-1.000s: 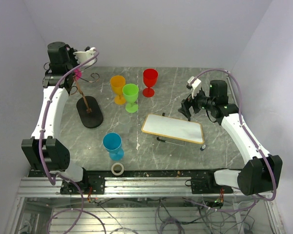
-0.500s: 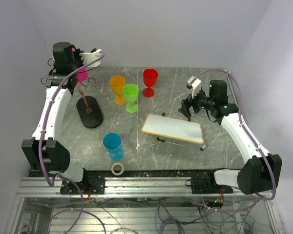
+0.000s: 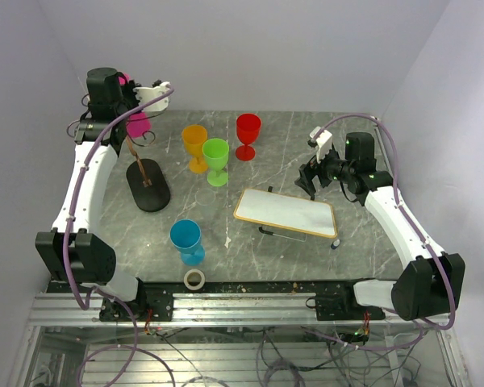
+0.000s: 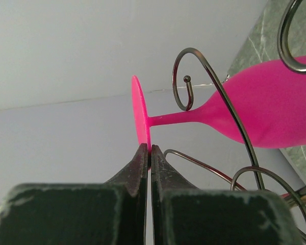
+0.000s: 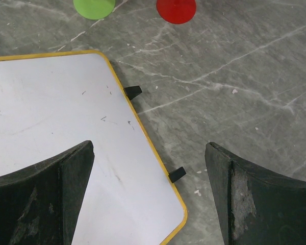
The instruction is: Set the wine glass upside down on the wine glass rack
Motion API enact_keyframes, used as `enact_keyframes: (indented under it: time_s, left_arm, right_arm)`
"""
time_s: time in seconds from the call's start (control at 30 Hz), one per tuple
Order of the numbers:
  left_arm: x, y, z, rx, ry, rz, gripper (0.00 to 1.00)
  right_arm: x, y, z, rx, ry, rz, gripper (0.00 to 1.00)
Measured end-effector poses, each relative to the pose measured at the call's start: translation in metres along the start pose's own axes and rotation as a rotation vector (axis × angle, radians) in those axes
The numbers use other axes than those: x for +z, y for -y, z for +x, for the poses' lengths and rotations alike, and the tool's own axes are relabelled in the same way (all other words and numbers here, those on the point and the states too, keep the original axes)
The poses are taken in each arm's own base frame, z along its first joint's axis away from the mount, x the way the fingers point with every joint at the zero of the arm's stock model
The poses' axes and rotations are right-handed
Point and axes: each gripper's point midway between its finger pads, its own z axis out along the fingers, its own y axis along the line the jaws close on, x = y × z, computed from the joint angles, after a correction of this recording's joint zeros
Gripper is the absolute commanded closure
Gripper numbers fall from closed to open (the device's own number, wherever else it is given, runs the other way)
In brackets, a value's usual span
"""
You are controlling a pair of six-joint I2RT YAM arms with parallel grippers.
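At the rack [image 3: 149,187], the left jaws apparently pinch the wine glass [image 4: 265,109] by its foot; right jaws gape.

Left arm [image 3: 82,177]: stretched up and forward at the far left, wrist high above the surface. Left gripper [image 4: 149,151]: fingers [image 4: 135,171] pressed together, nipping the foot rim of the wine glass [image 4: 265,109]. Right arm [image 3: 397,219]: elbow bent, forearm reaching inward, wrist tilted downward. Right gripper [image 5: 149,147]: fingers spread wide apart.
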Motion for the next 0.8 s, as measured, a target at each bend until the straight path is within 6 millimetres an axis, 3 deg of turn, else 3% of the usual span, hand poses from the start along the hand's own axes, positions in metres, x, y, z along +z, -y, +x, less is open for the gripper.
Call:
enact_keyframes:
  time_s: [0.63,0.8]
  left_arm:
    - [0.002,0.014,-0.024,0.005,0.054,0.049,0.93]
    - [0.000,0.010,-0.032,-0.028,0.069,0.051,0.93]
  right_arm:
    - [0.003,0.001,0.004,0.005,-0.010,0.002,0.10]
    - [0.004,0.001,0.005,0.008,-0.015,0.000,0.10]
